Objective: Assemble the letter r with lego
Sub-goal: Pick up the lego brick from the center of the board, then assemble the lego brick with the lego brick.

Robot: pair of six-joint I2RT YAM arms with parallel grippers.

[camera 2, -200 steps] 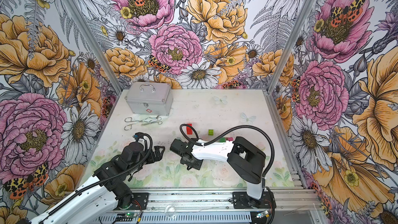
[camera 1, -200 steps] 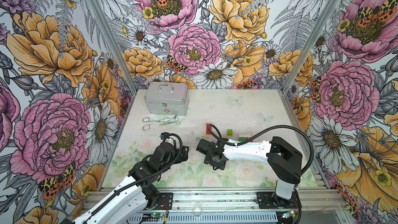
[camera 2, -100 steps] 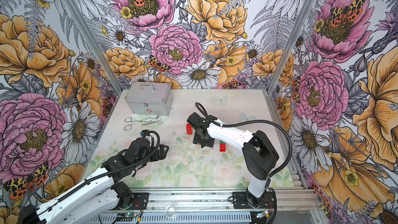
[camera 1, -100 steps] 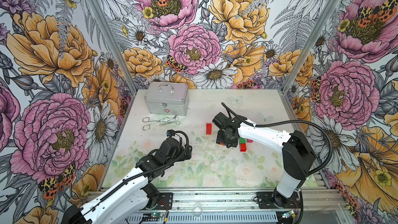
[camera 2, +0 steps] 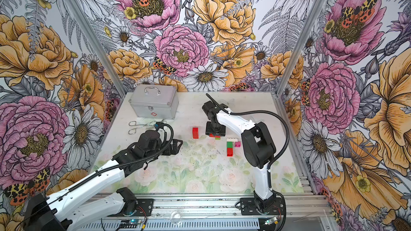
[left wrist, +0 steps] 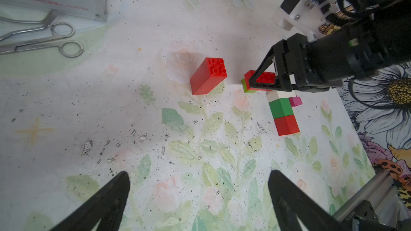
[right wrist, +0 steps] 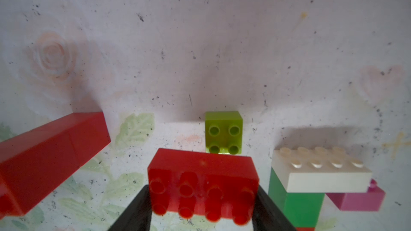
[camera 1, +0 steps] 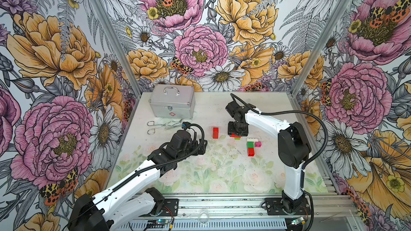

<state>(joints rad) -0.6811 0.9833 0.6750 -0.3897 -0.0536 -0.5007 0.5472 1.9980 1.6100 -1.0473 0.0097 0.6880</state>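
Note:
My right gripper (right wrist: 202, 196) is shut on a red 2x4 lego brick (right wrist: 202, 181), gripped by its short ends just above the mat. A small lime green brick (right wrist: 223, 131) lies just beyond it; whether they touch I cannot tell. To one side lies a lego stack (camera 1: 250, 146): a white brick (right wrist: 318, 172) at its far end, then dark green and red, with a pink piece (right wrist: 360, 198) beside it. A long red block (camera 1: 215, 132) lies left of the right gripper (camera 1: 237, 132). My left gripper (left wrist: 198, 174) hangs open and empty over bare mat, short of the bricks.
A silver metal case (camera 1: 172, 104) stands at the back left, with steel scissors-like tools (camera 1: 164, 125) lying in front of it. Flowered walls close the table on three sides, and a metal rail (camera 1: 222, 203) runs along the front.
My right arm has swung from the front centre out to the back right, by the lime brick. The left arm has reached further forward and right.

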